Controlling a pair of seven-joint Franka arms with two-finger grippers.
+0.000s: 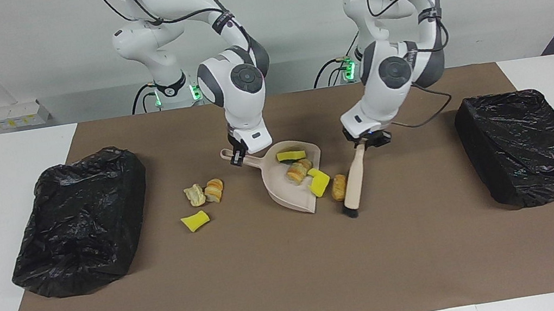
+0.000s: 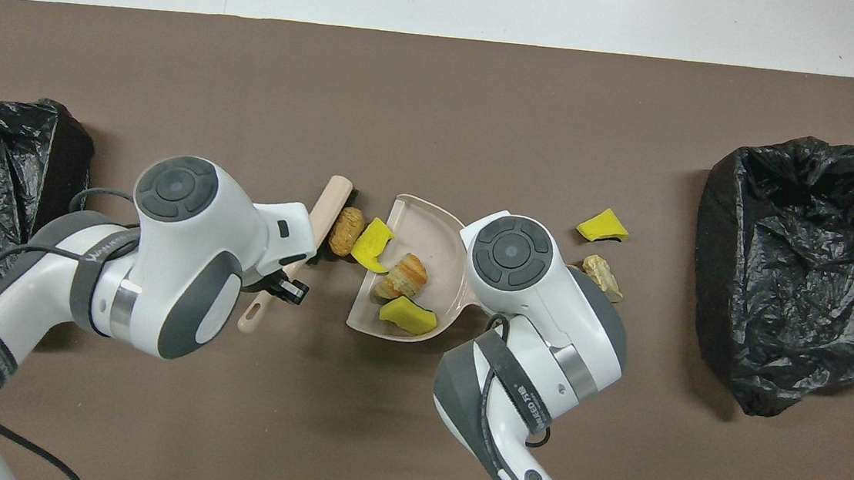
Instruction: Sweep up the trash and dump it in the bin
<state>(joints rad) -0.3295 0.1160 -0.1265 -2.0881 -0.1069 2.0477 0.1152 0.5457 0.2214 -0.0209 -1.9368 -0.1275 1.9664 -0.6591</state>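
Note:
My right gripper is shut on the handle of the beige dustpan, which rests on the brown mat. In the pan lie a yellow sponge chunk and a bread piece; another sponge chunk sits at its lip. My left gripper is shut on the handle of the wooden brush, whose bristles press a brown bread piece against that sponge chunk. In the overhead view the brush, bread piece and dustpan line up side by side. Three loose trash bits lie toward the right arm's end.
Two bins lined with black bags stand on the mat, one at the right arm's end and one at the left arm's end. The loose bits lie between the dustpan and the right arm's bin.

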